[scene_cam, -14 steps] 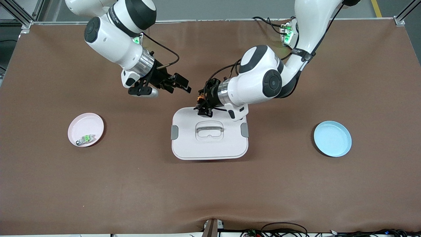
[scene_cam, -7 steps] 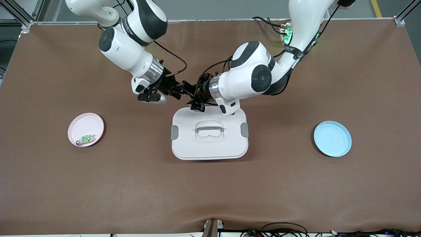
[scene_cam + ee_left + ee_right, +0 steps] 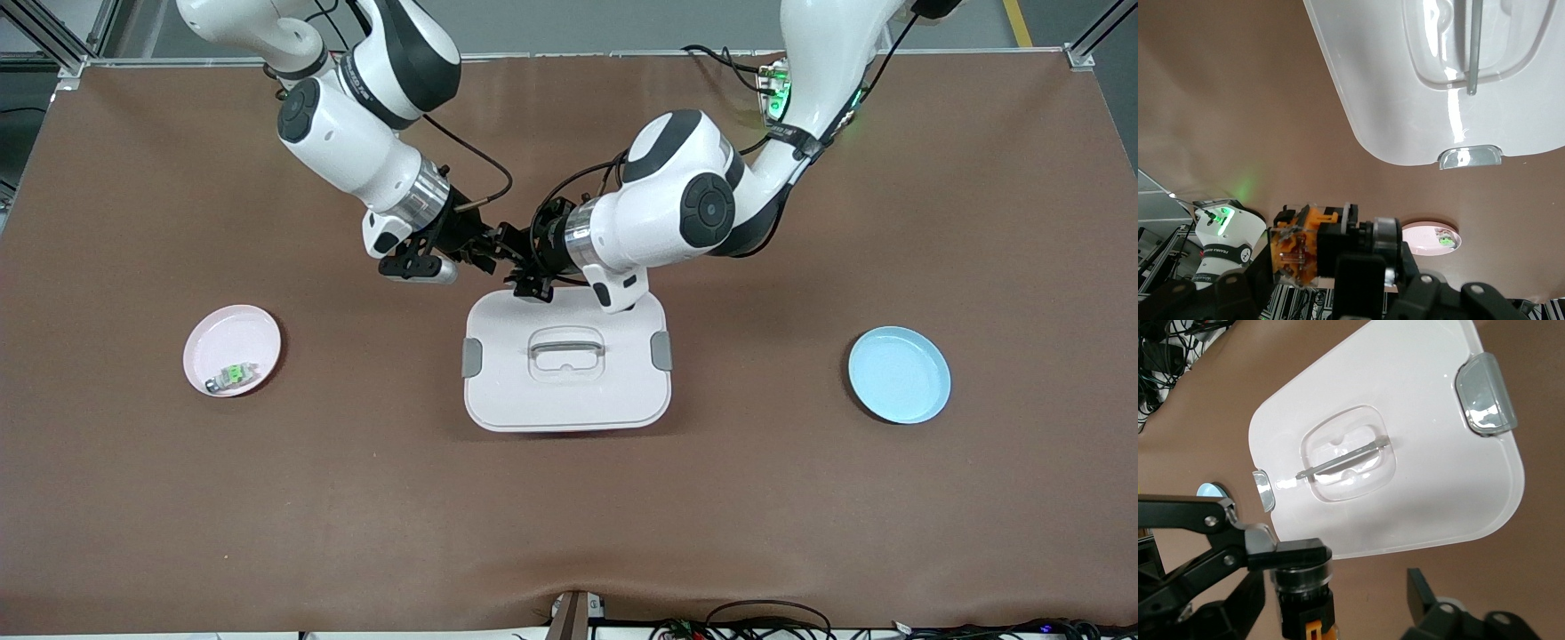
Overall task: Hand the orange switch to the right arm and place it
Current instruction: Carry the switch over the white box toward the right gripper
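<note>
My left gripper [image 3: 526,271] is shut on the orange switch [image 3: 1298,243], gripping its black body, and holds it up over the table beside the white lid's edge nearest the arm bases. My right gripper [image 3: 491,246] is open. It has come up against the left gripper, with its fingers on either side of the switch but apart from it. In the right wrist view the switch [image 3: 1305,603] hangs from a left finger [image 3: 1295,555], between my right gripper's [image 3: 1331,610] spread fingers. In the front view the switch is hidden between the two hands.
A white lidded container [image 3: 565,400] with grey clips lies mid-table, just below both grippers. A pink plate [image 3: 233,331] holding a green-and-clear switch [image 3: 233,377] sits toward the right arm's end. A blue plate [image 3: 898,374] sits toward the left arm's end.
The two grippers have closed in on each other. The left one carried the switch toward the right arm's end, and the right gripper swung in until its open fingers straddle the switch.
</note>
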